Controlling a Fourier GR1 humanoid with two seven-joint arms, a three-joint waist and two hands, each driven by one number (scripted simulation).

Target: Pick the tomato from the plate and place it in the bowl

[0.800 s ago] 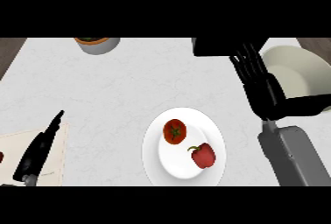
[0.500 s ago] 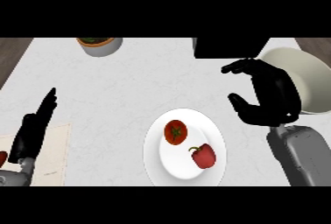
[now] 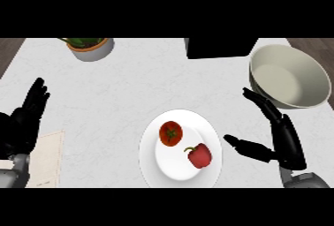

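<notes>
A red tomato (image 3: pixel 171 132) with a green stem scar lies on the upper left of a white plate (image 3: pixel 163 167) near the counter's middle. A red bell pepper (image 3: pixel 199 155) lies beside it on the same plate, lower right. The beige bowl (image 3: pixel 290 81) stands empty at the upper right. My right hand (image 3: pixel 282 137) is open just right of the plate, fingers stretched up toward the bowl and thumb pointing left at the plate's edge; it touches nothing. My left hand (image 3: pixel 24 118) rests open at the left edge, fingers up.
A potted plant (image 3: pixel 90 46) stands at the back left. A black box (image 3: pixel 220 47) sits at the back, left of the bowl. A pale cloth mat (image 3: pixel 47 159) lies under my left forearm at the lower left.
My right hand has come down from in front of the bowl to beside the plate's right edge and spread open. The left hand shifted slightly up and left. Tomato and pepper have not moved.
</notes>
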